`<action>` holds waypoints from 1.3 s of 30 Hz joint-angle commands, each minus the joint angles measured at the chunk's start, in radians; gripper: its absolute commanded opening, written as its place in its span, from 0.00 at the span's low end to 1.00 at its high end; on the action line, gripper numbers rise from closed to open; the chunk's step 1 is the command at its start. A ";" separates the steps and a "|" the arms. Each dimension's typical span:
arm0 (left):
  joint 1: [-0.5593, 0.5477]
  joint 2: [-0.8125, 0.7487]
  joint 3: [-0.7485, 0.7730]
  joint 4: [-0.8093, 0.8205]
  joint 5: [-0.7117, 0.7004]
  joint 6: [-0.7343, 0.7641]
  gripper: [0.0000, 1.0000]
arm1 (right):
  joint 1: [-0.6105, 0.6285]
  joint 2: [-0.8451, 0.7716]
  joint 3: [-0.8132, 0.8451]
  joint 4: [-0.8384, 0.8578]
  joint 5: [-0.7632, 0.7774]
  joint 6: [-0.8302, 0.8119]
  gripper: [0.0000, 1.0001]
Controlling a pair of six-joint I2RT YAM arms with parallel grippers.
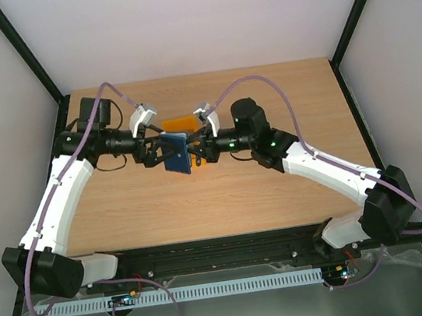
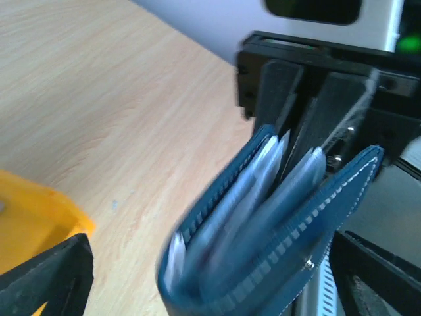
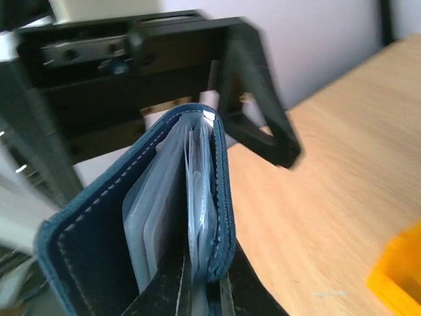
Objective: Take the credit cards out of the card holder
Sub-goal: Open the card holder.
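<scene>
Both of my grippers meet above the middle of the surface [image 1: 225,203], nearer its far edge, with the navy card holder [image 1: 176,153] lifted off it between them. The right gripper [image 1: 199,153] pinches the holder's edge, fingers close together. The left gripper [image 1: 155,152] is spread wide around it. Pale credit cards [image 3: 154,220] sit inside the part-open covers. An orange bin [image 1: 180,123] lies just behind.

bright, even light; soft shadows; both wrist views blurred at close range
</scene>
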 commanded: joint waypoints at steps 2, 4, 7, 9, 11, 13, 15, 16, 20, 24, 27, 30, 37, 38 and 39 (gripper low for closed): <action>0.001 -0.009 -0.071 0.247 -0.274 -0.224 0.99 | 0.021 -0.008 0.060 -0.181 0.660 0.178 0.02; 0.001 -0.010 -0.089 0.271 -0.330 -0.239 1.00 | 0.059 0.015 0.088 -0.238 0.812 0.214 0.02; -0.005 -0.012 -0.101 0.287 -0.360 -0.242 1.00 | 0.141 0.063 0.145 -0.298 0.974 0.253 0.02; -0.014 -0.011 -0.111 0.295 -0.361 -0.246 0.99 | 0.176 0.088 0.170 -0.294 0.996 0.271 0.02; -0.023 -0.011 -0.119 0.299 -0.360 -0.245 0.99 | 0.210 0.110 0.197 -0.294 1.022 0.278 0.02; -0.032 -0.010 -0.121 0.293 -0.343 -0.235 0.99 | 0.236 0.138 0.241 -0.323 1.065 0.275 0.02; -0.033 -0.011 -0.119 0.285 -0.306 -0.225 1.00 | 0.245 0.161 0.270 -0.341 1.072 0.272 0.02; -0.033 -0.010 -0.118 0.280 -0.286 -0.221 0.99 | 0.246 0.169 0.276 -0.344 1.064 0.272 0.02; -0.033 -0.008 -0.121 0.285 -0.322 -0.217 0.99 | 0.246 0.172 0.284 -0.340 1.034 0.264 0.02; -0.034 -0.002 -0.134 0.328 -0.495 -0.249 0.99 | 0.245 0.153 0.283 -0.325 0.987 0.255 0.02; -0.034 -0.004 -0.133 0.332 -0.578 -0.240 0.99 | 0.243 0.127 0.265 -0.298 0.933 0.244 0.02; -0.032 -0.009 -0.115 0.307 -0.604 -0.225 0.99 | 0.228 0.081 0.224 -0.255 0.878 0.226 0.02; 0.005 -0.020 -0.069 0.231 -0.478 -0.188 0.99 | 0.156 -0.007 0.131 -0.152 0.652 0.196 0.02; 0.013 -0.021 -0.067 0.219 -0.443 -0.183 1.00 | 0.147 -0.016 0.123 -0.147 0.633 0.192 0.02; 0.021 -0.023 -0.065 0.211 -0.399 -0.178 0.99 | 0.132 -0.027 0.112 -0.136 0.608 0.190 0.02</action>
